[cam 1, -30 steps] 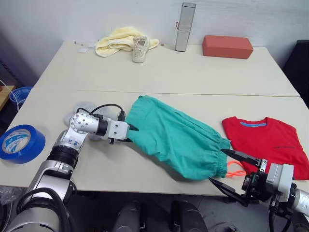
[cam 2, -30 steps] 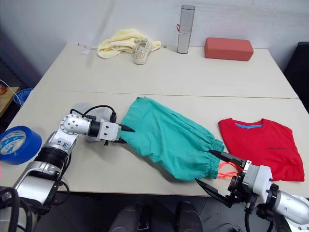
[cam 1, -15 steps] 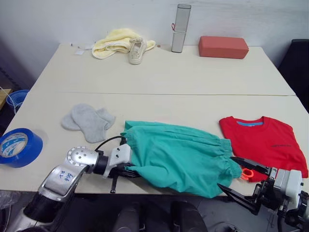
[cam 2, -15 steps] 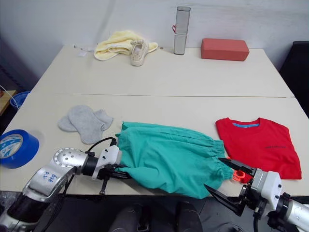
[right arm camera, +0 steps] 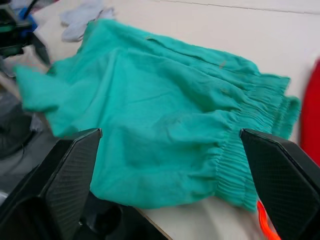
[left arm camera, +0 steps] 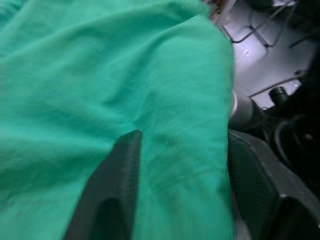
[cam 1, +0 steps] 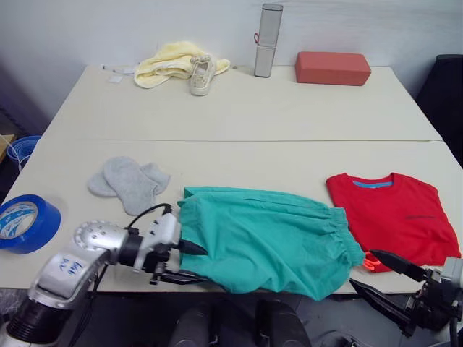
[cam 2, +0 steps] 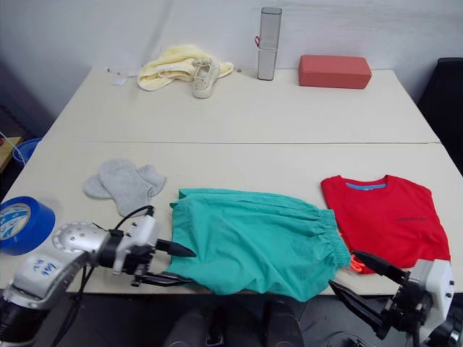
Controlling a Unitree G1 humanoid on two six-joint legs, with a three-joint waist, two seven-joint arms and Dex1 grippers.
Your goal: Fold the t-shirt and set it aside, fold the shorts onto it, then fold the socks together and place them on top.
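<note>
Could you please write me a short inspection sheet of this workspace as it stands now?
Surface: two pale tables butted together.
Job's things: red t-shirt lying folded at the right; teal shorts spread at the front edge, overhanging it; grey socks lying together at the left.
Clutter: yellow cloth, beige shoe, grey cylinder, red block, blue tape roll.
Grippers: left gripper at the shorts' left edge, jaws either side of the cloth; right gripper open off the front edge, empty.
Cables: black cable on the left wrist.
Surroundings: pale wall behind.
</note>
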